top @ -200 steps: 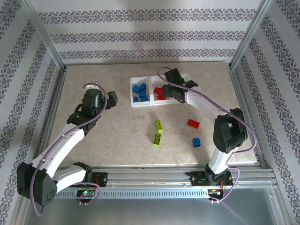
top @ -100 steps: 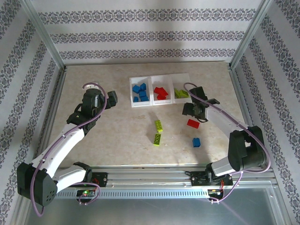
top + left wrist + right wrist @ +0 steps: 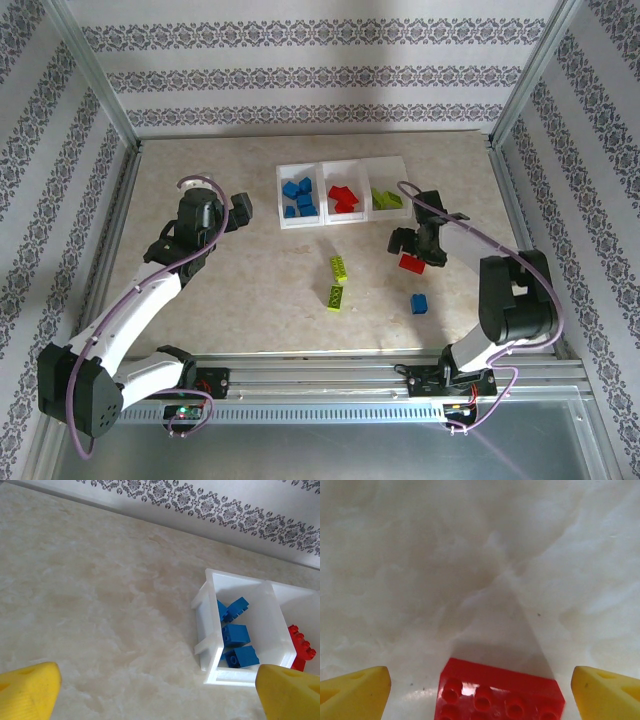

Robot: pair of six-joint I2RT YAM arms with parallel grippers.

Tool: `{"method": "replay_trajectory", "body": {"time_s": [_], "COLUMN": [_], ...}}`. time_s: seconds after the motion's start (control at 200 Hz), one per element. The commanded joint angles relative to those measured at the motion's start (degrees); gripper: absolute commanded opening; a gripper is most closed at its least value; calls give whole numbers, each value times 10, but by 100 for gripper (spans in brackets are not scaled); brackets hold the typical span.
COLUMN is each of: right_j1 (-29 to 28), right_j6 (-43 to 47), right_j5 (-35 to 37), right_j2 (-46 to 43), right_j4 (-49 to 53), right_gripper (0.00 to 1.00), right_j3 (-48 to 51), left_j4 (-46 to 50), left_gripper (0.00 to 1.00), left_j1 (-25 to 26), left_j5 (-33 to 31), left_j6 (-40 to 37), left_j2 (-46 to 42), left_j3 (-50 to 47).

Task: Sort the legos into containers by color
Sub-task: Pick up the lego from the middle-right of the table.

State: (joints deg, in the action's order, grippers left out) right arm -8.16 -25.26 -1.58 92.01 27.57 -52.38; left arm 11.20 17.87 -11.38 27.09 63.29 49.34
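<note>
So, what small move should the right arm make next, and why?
Probably lower straight down a little, ready to close. The right arm's jaws stand open over the loose red brick on the table, with the brick centred between the yellow fingertips, so it seems lined up for a grasp.

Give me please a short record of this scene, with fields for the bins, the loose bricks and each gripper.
tray: white, three bins in a row
left bin: blue bricks
middle bin: red bricks
right bin: green bricks
loose green bricks: two, on the table
loose red brick: on the table, right of them
loose blue brick: nearer the arm bases
left gripper: open, empty, left of the tray
right gripper: open, fingers either side of the loose red brick, not touching it
</note>
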Motion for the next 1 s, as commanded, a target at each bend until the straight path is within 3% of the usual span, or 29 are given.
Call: {"method": "replay_trajectory", "body": {"time_s": [0.0,0.22,0.595,0.994], "right_j1": [8,8,-1,-53], "right_j6": [19,18,-20,-45], "right_j5": [-24,-59,-69,-11], "right_j2": [28,47,-16,-49], "right_j4": [-9,-13,-4,20], "right_gripper": [93,91,84,77], "right_j3": [-27,-27,34,59], "left_j4": [-7,-5,-11,-19], "left_gripper": [100,100,99,100], "left_j1": [-10,-10,-11,-11], "left_j5": [-1,-6,-6,2], "left_j6": [3,1,2,6], "left_j2": [-5,-9,-6,2], "left_j3": [-6,-11,-14,-16]}}
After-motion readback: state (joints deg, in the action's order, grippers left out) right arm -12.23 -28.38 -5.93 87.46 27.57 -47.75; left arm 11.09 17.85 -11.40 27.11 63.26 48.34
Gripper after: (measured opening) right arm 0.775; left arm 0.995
